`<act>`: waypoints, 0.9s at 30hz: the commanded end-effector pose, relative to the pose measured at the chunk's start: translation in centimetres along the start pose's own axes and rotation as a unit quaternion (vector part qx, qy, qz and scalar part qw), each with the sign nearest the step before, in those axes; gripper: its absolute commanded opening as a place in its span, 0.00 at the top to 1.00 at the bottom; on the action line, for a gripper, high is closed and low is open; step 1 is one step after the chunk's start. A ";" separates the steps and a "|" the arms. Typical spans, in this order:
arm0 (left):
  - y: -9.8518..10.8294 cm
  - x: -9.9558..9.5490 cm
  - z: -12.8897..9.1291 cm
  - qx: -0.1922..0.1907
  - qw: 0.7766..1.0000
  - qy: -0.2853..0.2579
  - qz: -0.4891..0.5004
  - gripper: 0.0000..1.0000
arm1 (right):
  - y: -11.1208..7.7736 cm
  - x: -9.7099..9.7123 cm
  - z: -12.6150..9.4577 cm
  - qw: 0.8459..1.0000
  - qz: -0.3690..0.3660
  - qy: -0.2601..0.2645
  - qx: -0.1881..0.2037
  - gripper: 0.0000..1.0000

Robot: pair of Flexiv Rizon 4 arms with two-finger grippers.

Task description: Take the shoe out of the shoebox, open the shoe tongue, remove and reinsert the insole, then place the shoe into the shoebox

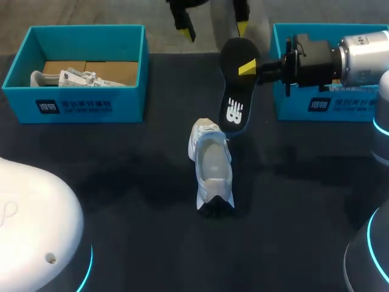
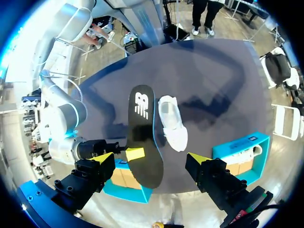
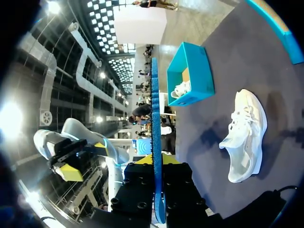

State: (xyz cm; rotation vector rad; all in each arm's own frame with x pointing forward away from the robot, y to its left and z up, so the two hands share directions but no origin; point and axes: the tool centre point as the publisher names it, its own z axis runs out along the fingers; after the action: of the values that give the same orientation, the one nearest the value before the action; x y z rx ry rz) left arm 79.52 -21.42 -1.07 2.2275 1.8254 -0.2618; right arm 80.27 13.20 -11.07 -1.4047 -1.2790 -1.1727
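One white lace-up shoe [image 1: 211,164] lies mid-worktop [image 1: 121,182]; at its 1 o'clock the right gripper [image 1: 248,68] clamps a black blue-edged insole [image 1: 234,91]. Left wrist: left gripper [image 2: 149,159] gapes wide, holding nothing, insole and shoe ahead. Right wrist: insole edge-on between its fingers.

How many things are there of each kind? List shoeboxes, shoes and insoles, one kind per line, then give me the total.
Shoeboxes: 2, the left shoebox and the right shoebox.
Shoes: 2, the middle shoe between the boxes and the boxed shoe in the left one.
Insoles: 1, the insole, held by the right gripper.
Total: 5.
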 end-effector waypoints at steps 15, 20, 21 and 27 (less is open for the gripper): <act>-1.5 3.4 1.8 -0.090 0.889 -0.447 -0.030 0.00 | 0.0 1.1 -0.6 1.000 0.005 -0.008 -0.005 1.00; -1.9 3.7 2.4 -0.087 0.856 -0.507 -0.045 0.00 | 0.0 1.3 -1.1 1.000 0.008 -0.008 -0.011 1.00; -2.0 3.7 2.5 -0.087 0.849 -0.518 -0.050 0.00 | 0.0 1.3 -1.2 1.000 0.008 -0.008 -0.013 1.00; -2.1 3.5 2.7 -0.092 0.819 -0.561 -0.075 0.00 | -0.1 1.5 -1.4 1.000 0.009 -0.007 -0.017 1.00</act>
State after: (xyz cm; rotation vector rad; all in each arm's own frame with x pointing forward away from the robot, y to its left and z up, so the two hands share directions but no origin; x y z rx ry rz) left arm 78.68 -18.75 -4.19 1.6564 1.6311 -0.7505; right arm 80.51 12.15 -9.48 -1.4384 -1.2607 -1.1785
